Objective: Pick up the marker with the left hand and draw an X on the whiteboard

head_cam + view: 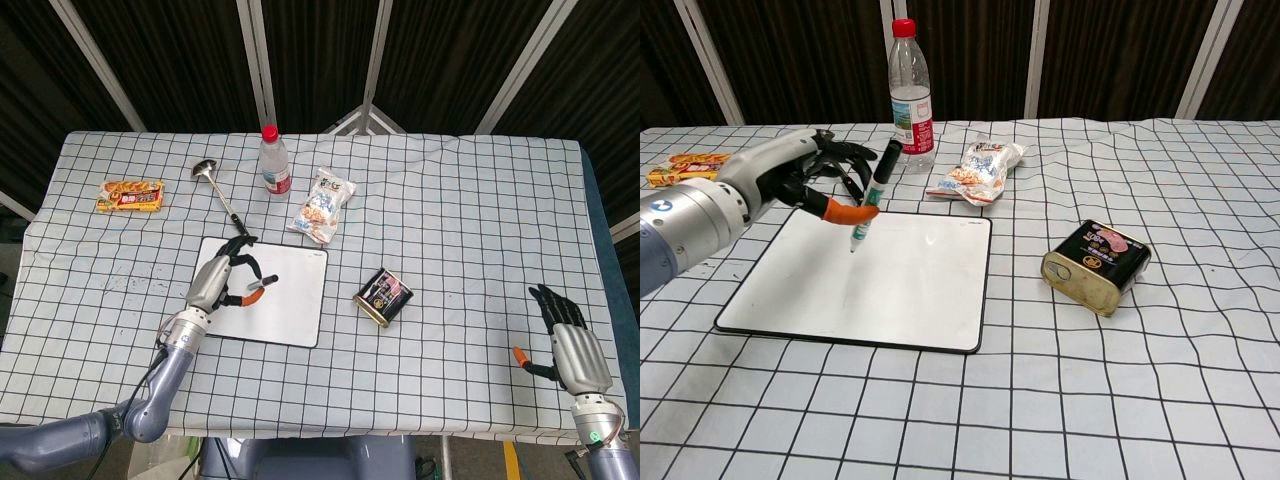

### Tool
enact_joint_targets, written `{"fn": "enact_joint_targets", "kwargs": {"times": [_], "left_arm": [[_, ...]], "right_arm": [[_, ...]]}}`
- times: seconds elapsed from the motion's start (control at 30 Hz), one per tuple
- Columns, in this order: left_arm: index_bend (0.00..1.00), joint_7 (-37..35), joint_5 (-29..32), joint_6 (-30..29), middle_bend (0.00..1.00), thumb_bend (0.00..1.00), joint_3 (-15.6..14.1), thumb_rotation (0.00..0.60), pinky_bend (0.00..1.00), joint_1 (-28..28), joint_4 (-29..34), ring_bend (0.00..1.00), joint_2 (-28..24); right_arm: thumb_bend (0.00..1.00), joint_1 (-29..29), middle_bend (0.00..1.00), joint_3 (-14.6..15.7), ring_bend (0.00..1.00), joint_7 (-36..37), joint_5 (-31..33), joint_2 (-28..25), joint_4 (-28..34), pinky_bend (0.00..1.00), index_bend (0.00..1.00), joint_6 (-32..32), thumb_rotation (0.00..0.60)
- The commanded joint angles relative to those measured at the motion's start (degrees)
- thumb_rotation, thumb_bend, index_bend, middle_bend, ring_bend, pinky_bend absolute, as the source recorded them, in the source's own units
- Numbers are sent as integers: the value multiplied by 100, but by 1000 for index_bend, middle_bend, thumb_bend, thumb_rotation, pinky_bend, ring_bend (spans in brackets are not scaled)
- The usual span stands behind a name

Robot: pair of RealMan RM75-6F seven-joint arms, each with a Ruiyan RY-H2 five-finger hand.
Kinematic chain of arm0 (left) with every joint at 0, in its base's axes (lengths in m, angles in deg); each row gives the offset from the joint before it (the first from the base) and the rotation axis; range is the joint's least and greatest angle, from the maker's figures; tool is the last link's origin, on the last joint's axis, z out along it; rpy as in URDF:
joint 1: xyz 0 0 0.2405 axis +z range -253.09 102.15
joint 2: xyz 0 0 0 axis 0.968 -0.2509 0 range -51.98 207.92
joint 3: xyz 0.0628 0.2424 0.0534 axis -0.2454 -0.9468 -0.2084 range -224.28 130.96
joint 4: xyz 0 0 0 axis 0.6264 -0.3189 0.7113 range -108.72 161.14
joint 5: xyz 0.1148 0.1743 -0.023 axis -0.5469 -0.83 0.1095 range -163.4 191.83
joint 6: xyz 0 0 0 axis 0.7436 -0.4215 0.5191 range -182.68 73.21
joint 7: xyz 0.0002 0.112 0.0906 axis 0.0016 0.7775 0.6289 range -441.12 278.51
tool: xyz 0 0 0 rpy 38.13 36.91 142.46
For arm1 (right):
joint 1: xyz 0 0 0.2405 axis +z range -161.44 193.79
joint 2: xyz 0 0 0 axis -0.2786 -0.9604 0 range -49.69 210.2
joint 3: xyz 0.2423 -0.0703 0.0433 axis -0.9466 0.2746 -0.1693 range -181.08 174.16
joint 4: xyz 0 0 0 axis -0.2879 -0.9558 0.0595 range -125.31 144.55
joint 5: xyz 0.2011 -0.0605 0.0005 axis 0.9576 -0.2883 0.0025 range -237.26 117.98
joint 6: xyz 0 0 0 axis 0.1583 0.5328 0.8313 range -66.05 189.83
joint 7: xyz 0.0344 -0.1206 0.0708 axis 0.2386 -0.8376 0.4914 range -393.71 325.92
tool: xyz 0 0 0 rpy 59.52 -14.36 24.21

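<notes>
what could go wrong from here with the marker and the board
The left hand holds the marker in what looks like a light pinch between thumb and fingers, so pressing down may twist it or make it slip. The whiteboard lies loose on the cloth and could slide under a stroke. The ladle handle lies at the board's far edge, close to the hand, and might get knocked.

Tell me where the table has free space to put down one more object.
Bare cloth lies between the can and the right hand, and along the near edge below the whiteboard. It is crowded at the far side around the bottle, ladle and snack bag.
</notes>
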Motion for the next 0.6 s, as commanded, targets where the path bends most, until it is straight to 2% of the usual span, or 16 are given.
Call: {"fn": "enact_joint_targets", "kwargs": {"times": [0.03, 0.27, 0.6], "left_arm": [[690, -157, -24, 38, 116, 493, 5, 600, 0, -106, -177, 0, 227], [692, -257, -141, 62, 119, 493, -52, 600, 0, -251, -426, 0, 510], [695, -201, -107, 161, 121, 492, -121, 600, 0, -357, -584, 0, 616]], "right_arm": [[312, 3, 0, -3, 0, 18, 7, -5, 1, 0, 0, -10, 600], [312, 11, 0, -15, 0, 71, 29, -23, 0, 0, 0, -40, 600], [312, 10, 0, -13, 0, 68, 28, -31, 2, 0, 0, -39, 600]]}}
